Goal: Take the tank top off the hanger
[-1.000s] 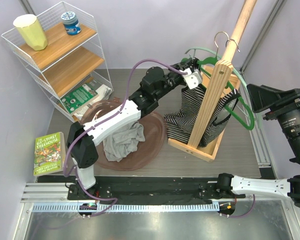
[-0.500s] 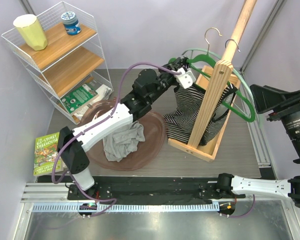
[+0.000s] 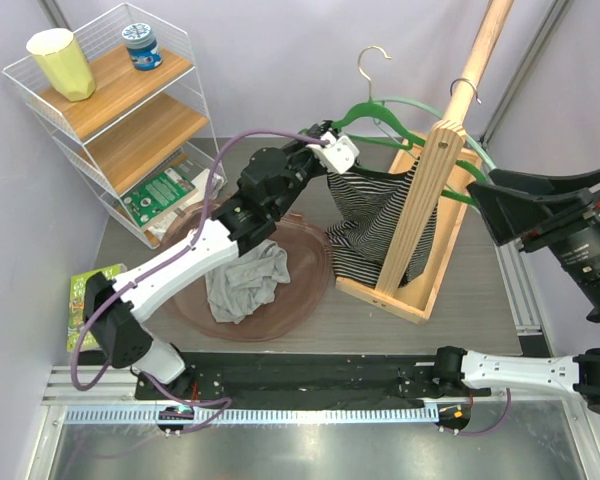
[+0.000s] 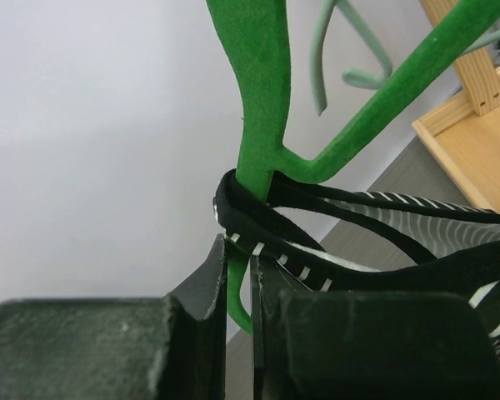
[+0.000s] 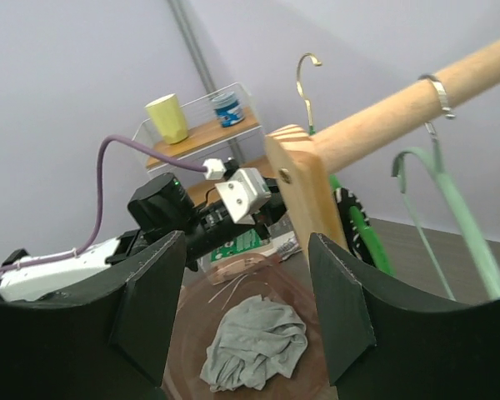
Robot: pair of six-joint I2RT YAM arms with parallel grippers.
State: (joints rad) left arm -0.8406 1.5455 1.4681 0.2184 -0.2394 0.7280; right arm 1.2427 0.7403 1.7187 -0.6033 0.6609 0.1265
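Note:
A black-and-white striped tank top hangs on a dark green hanger with a gold hook, held in the air left of the wooden rack post. My left gripper is shut on the hanger's left end, where the tank top's black strap wraps the green arm. The garment's lower part drapes into the rack's wooden base. My right gripper is open and empty, raised to the right of the rack. In the right wrist view its fingers frame the bowl.
A pale green hanger hangs on the wooden rod. A brown bowl holds a grey garment. A white wire shelf with a yellow cup and a tin stands at back left. A green book lies at left.
My left gripper has carried the dark green hanger left, off the rod, and the tank top has been pulled leftward with it. The right gripper has swung slightly left.

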